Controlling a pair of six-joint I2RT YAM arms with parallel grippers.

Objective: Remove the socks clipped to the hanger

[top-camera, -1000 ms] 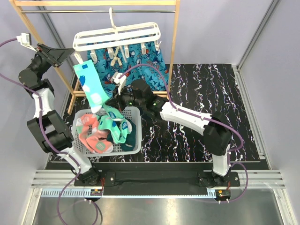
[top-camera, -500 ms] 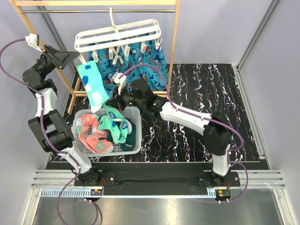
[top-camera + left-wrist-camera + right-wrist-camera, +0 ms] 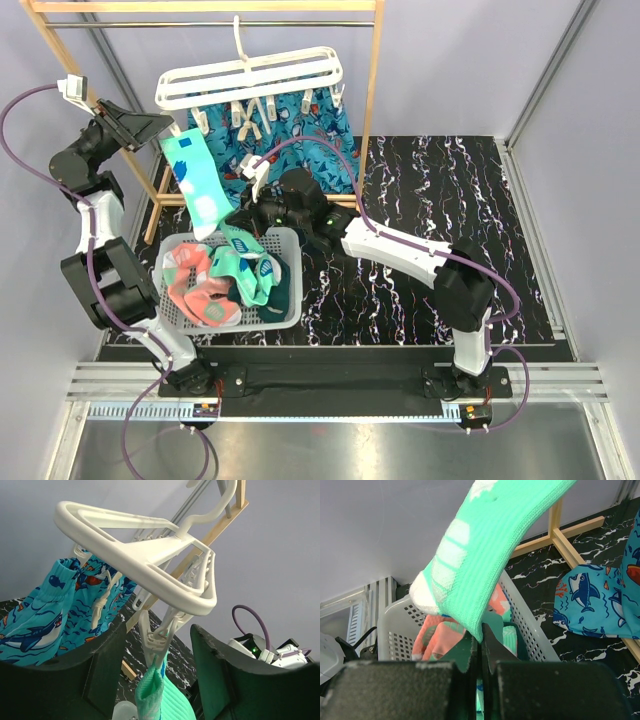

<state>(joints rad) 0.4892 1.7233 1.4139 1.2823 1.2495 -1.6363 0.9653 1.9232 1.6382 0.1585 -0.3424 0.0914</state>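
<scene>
The white hanger (image 3: 250, 78) hangs from the wooden rack's rail. One mint green sock (image 3: 195, 185) with white dots hangs from the clip (image 3: 157, 630) at the hanger's left corner. My left gripper (image 3: 160, 128) is open, its jaws either side of that clip (image 3: 157, 630) and apart from it. The sock's cuff (image 3: 162, 695) sits just below the clip. My right gripper (image 3: 232, 218) is shut on the sock's lower edge (image 3: 481, 630), pinching it above the basket. Several pink, mint and dark teal socks (image 3: 225, 280) lie in the basket.
A white mesh basket (image 3: 292, 300) stands at the front left, also seen in the right wrist view (image 3: 535, 630). A large blue shark-patterned cloth (image 3: 300, 140) hangs from the hanger's other clips. The wooden rack's post (image 3: 372, 110) stands just right of it.
My left gripper has moved right, closer to the hanger's left corner. The hanger and the sock's top have swung slightly. The right gripper has not moved.
</scene>
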